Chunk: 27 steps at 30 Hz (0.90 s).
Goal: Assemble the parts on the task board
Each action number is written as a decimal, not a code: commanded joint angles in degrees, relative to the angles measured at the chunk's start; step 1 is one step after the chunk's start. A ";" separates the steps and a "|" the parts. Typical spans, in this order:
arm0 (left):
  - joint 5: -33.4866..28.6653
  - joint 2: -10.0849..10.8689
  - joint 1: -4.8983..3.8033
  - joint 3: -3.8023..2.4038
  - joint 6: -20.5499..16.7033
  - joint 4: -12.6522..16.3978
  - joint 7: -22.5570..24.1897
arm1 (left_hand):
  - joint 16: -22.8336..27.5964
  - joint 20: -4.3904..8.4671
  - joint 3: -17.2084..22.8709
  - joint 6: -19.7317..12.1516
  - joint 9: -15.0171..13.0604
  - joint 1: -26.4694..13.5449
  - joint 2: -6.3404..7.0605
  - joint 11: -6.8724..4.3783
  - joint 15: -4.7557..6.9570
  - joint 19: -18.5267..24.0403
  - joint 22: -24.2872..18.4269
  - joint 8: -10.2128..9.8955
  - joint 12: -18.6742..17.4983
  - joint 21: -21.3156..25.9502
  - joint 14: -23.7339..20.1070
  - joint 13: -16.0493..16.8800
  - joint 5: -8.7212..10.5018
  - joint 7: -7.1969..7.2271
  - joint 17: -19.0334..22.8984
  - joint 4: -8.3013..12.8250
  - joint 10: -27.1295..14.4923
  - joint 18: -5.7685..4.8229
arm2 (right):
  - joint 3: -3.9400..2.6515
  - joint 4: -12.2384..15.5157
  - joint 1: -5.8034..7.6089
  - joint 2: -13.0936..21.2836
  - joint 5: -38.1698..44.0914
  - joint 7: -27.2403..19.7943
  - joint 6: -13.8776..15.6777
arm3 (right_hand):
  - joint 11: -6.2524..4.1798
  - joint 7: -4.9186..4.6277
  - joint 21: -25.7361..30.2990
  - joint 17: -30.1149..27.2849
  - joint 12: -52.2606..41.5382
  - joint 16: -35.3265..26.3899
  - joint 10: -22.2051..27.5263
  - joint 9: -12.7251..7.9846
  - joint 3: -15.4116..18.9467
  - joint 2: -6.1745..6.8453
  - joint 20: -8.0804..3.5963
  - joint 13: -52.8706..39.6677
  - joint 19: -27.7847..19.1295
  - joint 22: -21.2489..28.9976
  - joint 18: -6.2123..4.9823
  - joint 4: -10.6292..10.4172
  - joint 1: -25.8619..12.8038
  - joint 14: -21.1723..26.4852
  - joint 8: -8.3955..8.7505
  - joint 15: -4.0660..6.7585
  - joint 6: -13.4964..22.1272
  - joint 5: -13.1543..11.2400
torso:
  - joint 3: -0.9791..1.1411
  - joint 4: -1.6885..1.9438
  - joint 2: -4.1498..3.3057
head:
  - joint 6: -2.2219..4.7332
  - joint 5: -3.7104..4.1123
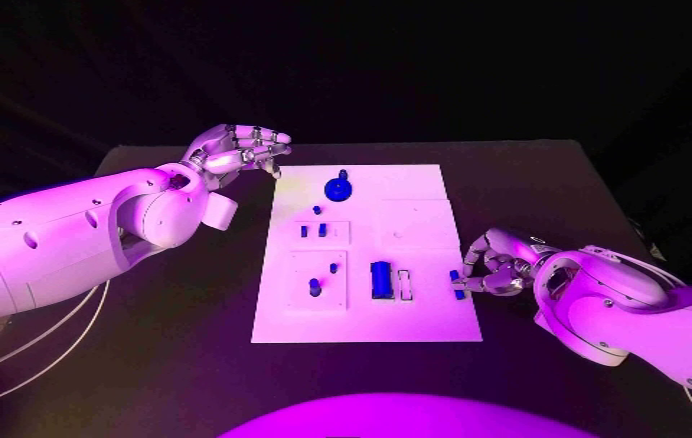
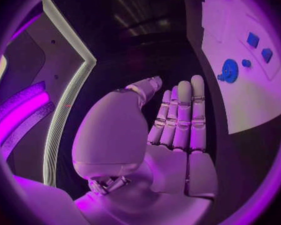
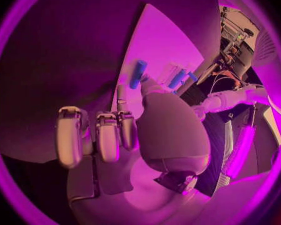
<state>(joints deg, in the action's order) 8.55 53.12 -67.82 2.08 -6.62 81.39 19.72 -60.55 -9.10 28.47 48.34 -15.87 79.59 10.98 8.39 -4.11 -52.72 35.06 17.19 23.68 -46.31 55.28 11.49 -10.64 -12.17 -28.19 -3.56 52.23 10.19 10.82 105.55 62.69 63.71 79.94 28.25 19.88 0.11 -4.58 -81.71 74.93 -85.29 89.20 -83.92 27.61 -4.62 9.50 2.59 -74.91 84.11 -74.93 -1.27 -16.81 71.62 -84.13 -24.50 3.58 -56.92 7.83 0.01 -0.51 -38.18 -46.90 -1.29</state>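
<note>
Our right hand (image 1: 498,263) reaches for a small blue part (image 1: 457,284) at the task board (image 1: 418,328) edge; we should keep it upright. Left hand (image 1: 238,150) holds nothing.

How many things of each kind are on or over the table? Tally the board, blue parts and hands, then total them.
Task board: 1
Blue parts: 8, counting the one at the right hand's fingertips
Hands: 2, left hand and right hand
Total: 11

black table (image 1: 173,358) under purple light, dark room behind
</note>
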 commanded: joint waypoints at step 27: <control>-0.06 0.12 -0.02 -0.03 0.90 0.11 0.08 | -0.01 -0.34 -0.21 -0.35 0.02 0.45 -0.28 0.01 -0.05 0.05 -0.10 0.47 0.52 0.38 -0.38 -0.13 -0.33 0.06 0.16 -0.30 -0.57 0.32 | 0.30 -1.15 -2.15 -3.22 7.57 3.95 -10.91 | -0.77 1.03 0.15 12.73 0.50 -0.19 -3.67 1.20 -5.74 1.33 -0.46 -12.44 3.40 -12.99 -0.29 2.49 11.58 -5.37 -0.03 0.58 -1.99 3.49 | -0.10 0.05 0.07 | -0.67 -0.18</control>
<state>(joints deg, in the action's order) 8.55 53.27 -67.82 2.08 -6.55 81.37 19.56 -60.55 -9.10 28.30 48.34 -15.87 79.59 10.98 8.39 -4.11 -52.72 35.01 17.41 23.95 -46.31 55.28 11.43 -10.64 -12.17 -28.11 -3.73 52.23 10.19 10.04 104.89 61.79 60.71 85.86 30.15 16.32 -0.30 -3.68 -81.71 74.91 -85.03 89.20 -83.93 35.22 -9.80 10.80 2.58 -74.91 84.11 -74.92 -1.27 -14.85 81.86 -83.92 -24.47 3.80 -58.76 10.78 -0.09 -0.48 -38.11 -47.55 -1.51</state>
